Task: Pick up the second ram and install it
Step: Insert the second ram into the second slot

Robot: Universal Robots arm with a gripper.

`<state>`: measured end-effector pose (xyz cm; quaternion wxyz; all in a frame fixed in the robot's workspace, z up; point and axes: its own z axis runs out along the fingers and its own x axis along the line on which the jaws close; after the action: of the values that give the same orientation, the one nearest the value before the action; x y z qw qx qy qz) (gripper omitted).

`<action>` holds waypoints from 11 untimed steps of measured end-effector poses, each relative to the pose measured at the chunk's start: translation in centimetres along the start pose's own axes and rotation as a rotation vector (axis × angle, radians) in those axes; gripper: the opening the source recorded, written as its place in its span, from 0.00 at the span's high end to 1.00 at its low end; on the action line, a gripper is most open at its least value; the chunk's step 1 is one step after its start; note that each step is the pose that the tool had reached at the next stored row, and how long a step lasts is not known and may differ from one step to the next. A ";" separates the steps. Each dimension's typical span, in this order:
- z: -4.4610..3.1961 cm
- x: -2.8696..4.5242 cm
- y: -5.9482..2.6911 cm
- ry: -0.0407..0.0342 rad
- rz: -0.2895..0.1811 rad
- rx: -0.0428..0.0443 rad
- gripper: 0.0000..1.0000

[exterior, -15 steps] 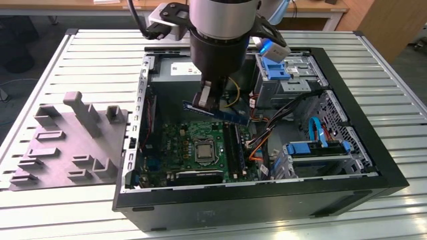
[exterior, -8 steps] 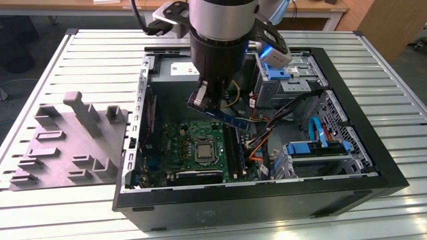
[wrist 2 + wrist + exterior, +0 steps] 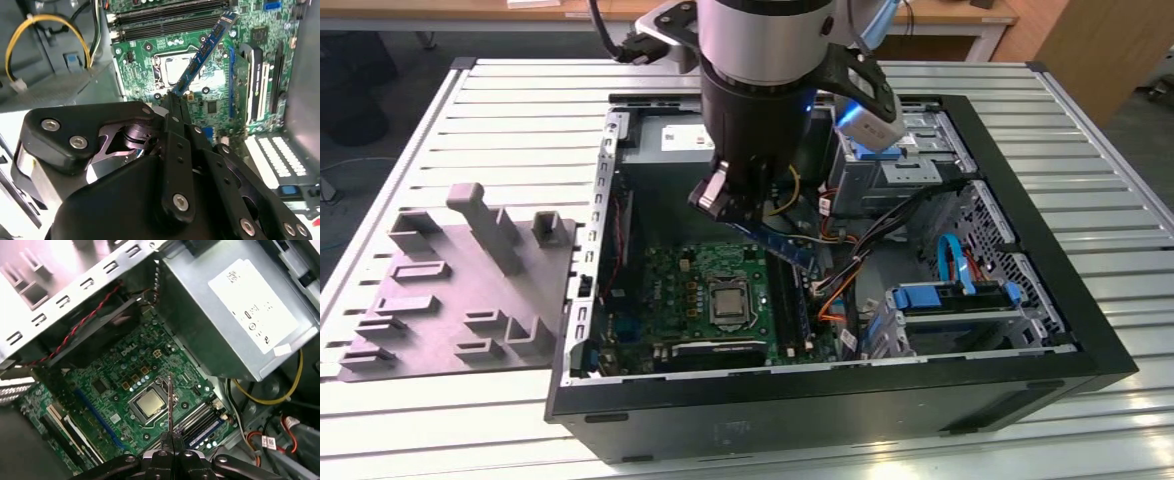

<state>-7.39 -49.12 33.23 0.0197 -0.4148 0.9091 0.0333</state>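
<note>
While I hang over the motherboard (image 3: 670, 285), my gripper (image 3: 172, 100) has its fingers pinched on one end of the second ram (image 3: 205, 47). The stick juts out tilted above the board's processor socket (image 3: 170, 70), not seated in the black memory slots (image 3: 165, 24).

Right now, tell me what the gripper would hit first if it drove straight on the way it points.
The gripper holds the second ram, which would likely meet the motherboard first, near the CPU socket; depth is unclear.
</note>
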 end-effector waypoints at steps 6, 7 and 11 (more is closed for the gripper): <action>0.15 0.01 -0.01 -0.0048 0.108 0.0069 0.89; 0.18 0.01 -0.01 -0.0055 0.127 0.0080 0.89; 0.28 0.02 -0.01 -0.0088 0.200 0.0127 0.89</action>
<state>-7.39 -49.12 32.95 0.0229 -0.3218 0.9460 0.0311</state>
